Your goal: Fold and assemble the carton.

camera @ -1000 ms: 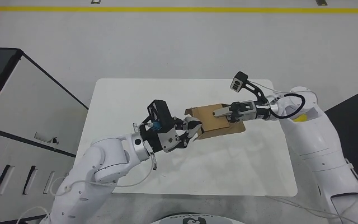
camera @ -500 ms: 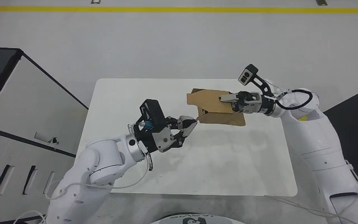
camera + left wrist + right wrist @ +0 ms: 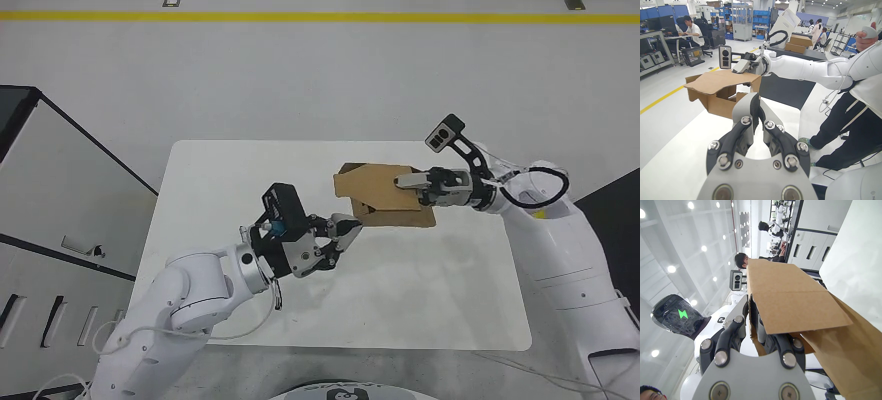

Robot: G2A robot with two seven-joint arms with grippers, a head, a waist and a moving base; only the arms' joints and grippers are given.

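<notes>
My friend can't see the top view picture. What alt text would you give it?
A half-folded brown cardboard carton is held above a white rectangular table, one flap clamped by the robot's right gripper. The left gripper, shut and empty, is just beside the carton's near edge.

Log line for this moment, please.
right gripper: shut on carton top panel | left gripper: shut, empty, beside carton | carton: partly opened, held above table | step: folding unfinished
</notes>
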